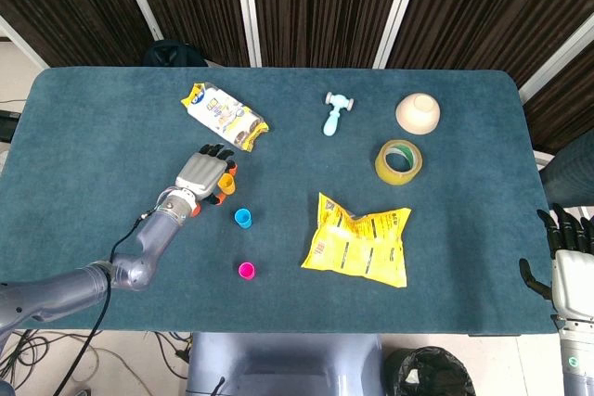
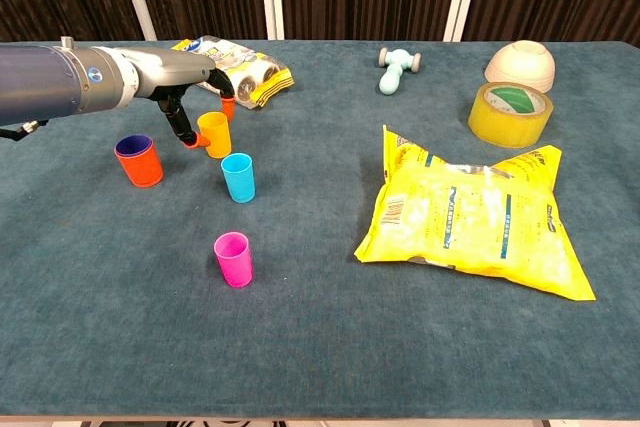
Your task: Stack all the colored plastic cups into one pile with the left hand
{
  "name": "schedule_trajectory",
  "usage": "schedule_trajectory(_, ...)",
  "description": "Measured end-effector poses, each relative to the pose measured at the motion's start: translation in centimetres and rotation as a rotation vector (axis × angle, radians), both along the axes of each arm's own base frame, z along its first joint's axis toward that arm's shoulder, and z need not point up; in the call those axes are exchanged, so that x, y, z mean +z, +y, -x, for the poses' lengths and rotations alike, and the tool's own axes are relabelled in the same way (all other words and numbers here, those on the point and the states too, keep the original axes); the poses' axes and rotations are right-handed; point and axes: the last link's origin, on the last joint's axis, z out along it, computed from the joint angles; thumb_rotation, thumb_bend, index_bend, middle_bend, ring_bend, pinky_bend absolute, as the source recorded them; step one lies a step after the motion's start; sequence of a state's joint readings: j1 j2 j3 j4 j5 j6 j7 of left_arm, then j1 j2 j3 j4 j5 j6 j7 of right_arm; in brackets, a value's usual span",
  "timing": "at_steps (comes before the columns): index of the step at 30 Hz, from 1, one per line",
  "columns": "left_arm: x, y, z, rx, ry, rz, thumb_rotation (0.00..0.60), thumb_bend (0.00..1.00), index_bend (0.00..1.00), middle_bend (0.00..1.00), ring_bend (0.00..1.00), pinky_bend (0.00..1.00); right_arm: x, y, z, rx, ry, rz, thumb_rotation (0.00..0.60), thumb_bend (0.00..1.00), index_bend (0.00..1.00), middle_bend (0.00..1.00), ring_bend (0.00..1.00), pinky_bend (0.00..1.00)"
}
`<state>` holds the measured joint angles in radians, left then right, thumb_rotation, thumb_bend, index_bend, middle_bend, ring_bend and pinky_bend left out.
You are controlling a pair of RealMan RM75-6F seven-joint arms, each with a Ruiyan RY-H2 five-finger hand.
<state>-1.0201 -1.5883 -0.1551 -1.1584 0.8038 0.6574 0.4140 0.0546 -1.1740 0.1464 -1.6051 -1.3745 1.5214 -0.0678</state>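
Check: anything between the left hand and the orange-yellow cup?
Nothing visible. The left hand is right at the orange-yellow cup, fingertips on either side of it. The blue cup sits nearer the camera, clear of the approach.

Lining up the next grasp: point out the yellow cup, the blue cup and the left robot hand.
yellow cup (image 2: pixel 216 135), chest view, on its front wall.
blue cup (image 2: pixel 238 178), chest view, on its side wall below the rim.
left robot hand (image 1: pixel 204 173), head view, on the grey back of the hand.
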Motion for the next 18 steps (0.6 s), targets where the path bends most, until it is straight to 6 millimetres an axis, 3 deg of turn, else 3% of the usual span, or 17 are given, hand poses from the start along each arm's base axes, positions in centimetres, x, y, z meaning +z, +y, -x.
schedule_trajectory(18, 1.3, -0.1, -0.8, -0.017, -0.014, -0.031, 0.6, 0.36, 0.47, 0.16, 0.0, 0.09, -0.1, 0.0, -0.1, 0.007, -0.029, 0.015, 0.6, 0.42, 0.12, 0.05, 0.1, 0.04)
